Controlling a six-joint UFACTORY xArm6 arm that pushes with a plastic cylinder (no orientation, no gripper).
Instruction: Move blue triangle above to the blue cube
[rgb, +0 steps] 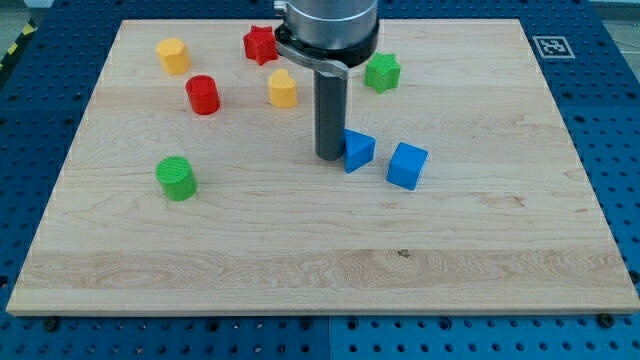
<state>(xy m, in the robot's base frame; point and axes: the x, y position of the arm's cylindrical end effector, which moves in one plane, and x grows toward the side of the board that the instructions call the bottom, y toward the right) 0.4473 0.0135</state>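
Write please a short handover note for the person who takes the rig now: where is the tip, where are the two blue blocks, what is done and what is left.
Tip: my tip is down on the board, right against the left side of the blue triangle.
Blocks: the blue cube lies just to the view's right of the triangle and slightly lower, with a small gap between them.
Done: the tip has reached the triangle; the triangle is not yet above the cube.
Left: probably push the triangle toward the view's top and right until it sits above the cube, without knocking the cube. The green block further up leaves room.
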